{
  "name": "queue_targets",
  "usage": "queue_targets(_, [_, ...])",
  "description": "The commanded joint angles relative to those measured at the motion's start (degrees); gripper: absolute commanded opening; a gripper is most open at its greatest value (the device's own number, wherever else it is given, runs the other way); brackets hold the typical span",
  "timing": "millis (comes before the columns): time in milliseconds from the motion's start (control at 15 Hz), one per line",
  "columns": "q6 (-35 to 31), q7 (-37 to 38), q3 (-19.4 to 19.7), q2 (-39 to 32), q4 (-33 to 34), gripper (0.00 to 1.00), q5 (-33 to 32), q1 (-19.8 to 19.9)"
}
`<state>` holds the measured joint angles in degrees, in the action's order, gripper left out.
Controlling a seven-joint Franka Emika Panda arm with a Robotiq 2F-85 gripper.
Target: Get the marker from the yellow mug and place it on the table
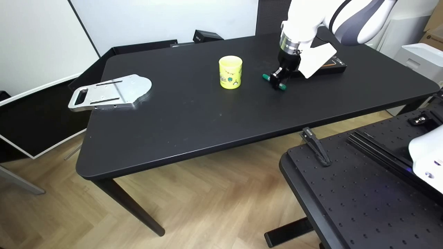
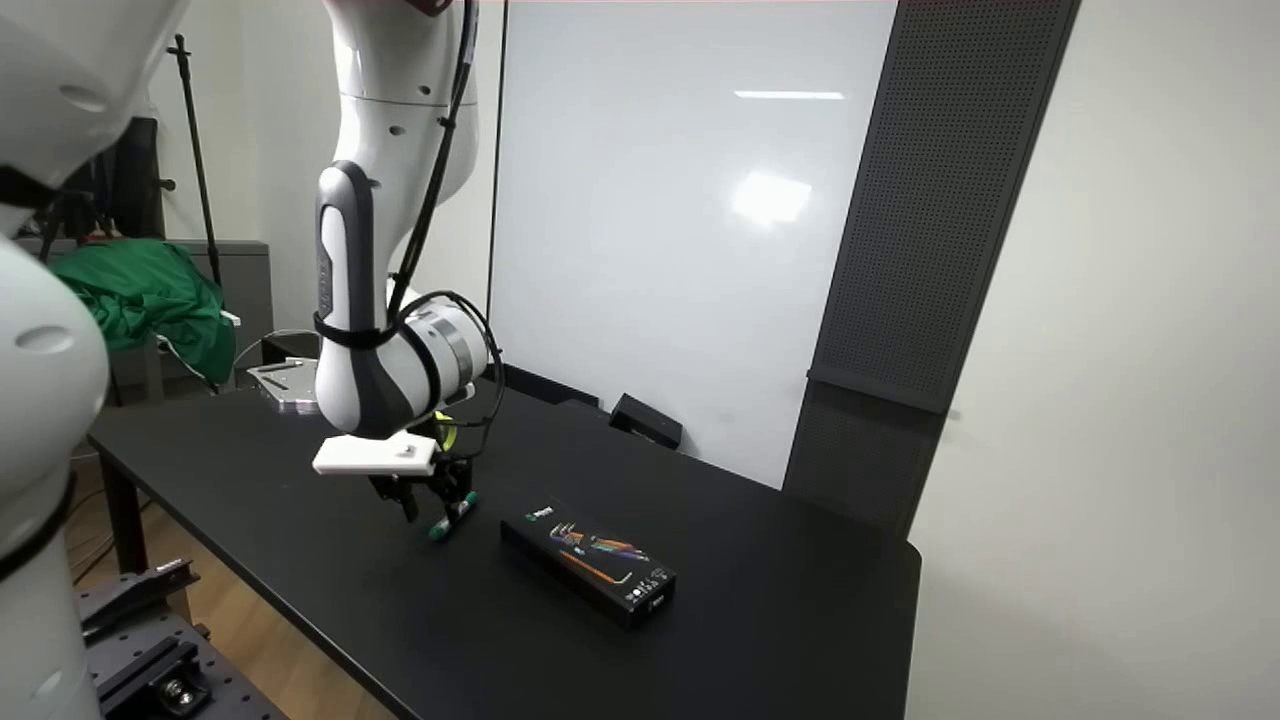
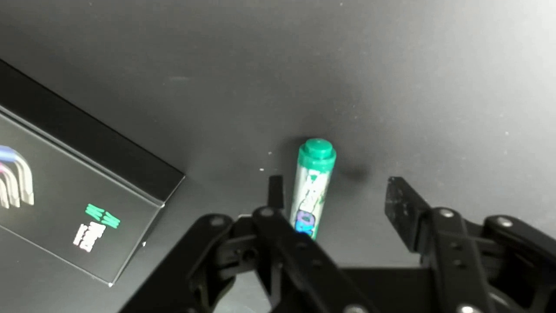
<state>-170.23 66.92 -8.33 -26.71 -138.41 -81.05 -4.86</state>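
Observation:
The marker, green-ended with a pale label, appears to lie on the black table, outside the mug. It also shows in both exterior views. My gripper is open, low over the table, with the marker between its fingers, nearer the left finger in the wrist view. The left finger hides the marker's lower part there. The gripper also shows in both exterior views. The yellow mug stands upright on the table, apart from the gripper; the arm mostly hides it in an exterior view.
A black box with coloured hex-key pictures lies close beside the gripper; its corner shows in the wrist view. A silver metal plate lies at the table's far end. A black perforated panel stands near the table's back edge.

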Motion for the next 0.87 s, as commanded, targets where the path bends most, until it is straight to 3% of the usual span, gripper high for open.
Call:
queue_targets(0, [0.3, -7.6, -2.6, 3.1, -1.7, 0.94, 8.2, 2.0])
queue_targets(133, [0.7, -11.7, -4.6, 4.9, -2.2, 1.00, 13.3, 3.0])
queue_targets(267, [1.3, -15.3, -6.5, 6.7, -2.7, 1.00, 17.4, 3.9])
queue_targets(400, [0.6, -21.4, -9.8, 7.4, -3.5, 1.00, 22.7, 5.9])
queue_targets(467, [-1.0, -27.3, -13.3, 6.4, -4.4, 1.00, 27.7, 8.5])
queue_targets(533, [0.0, -20.9, -8.9, 5.4, -1.9, 1.00, 22.7, 4.7])
queue_targets(667, [-0.1, -25.5, -11.9, 5.5, -2.9, 1.00, 26.5, 6.6])
queue_targets(800, [-0.2, -26.1, -12.4, 5.5, -3.3, 1.00, 26.9, 7.1])
